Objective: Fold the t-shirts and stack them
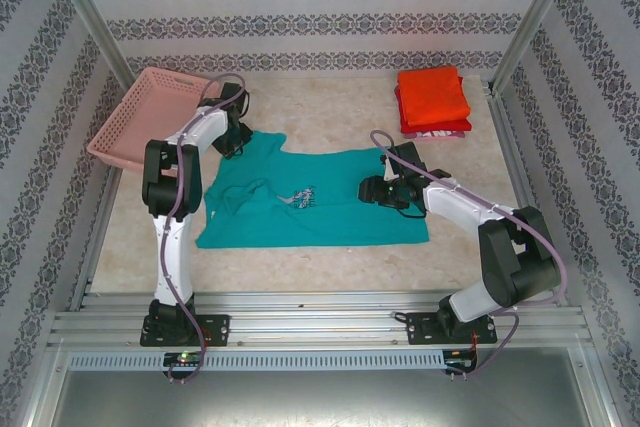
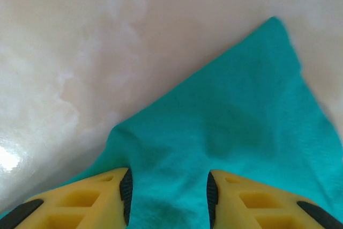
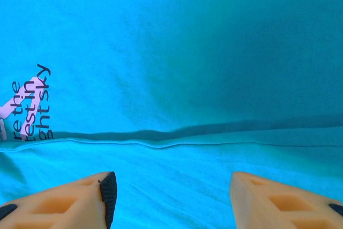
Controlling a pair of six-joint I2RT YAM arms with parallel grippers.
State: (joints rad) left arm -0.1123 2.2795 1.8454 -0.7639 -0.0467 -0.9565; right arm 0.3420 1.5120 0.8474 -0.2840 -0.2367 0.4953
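The teal t-shirt [image 1: 310,209] lies spread on the table, its small pale chest print [image 1: 303,196] near the middle. My left gripper [image 1: 233,143] is at the shirt's far left corner. In the left wrist view its yellow fingers [image 2: 107,194] stand apart with teal cloth [image 2: 230,127] lying in the gap, so the left gripper [image 2: 169,186] is open. My right gripper [image 1: 372,190] is over the shirt's right half. It is open [image 3: 171,191] just above a folded edge of teal cloth [image 3: 187,52], with the print [image 3: 32,108] to its left. Folded orange-red, red and white-pink shirts [image 1: 433,100] are stacked at the far right.
A pink plastic lattice basket [image 1: 140,117] stands tilted at the far left corner, close behind the left arm. Metal frame posts [image 1: 520,37] and patterned walls close in the table. Bare tabletop [image 1: 330,117] lies between the teal shirt and the stack.
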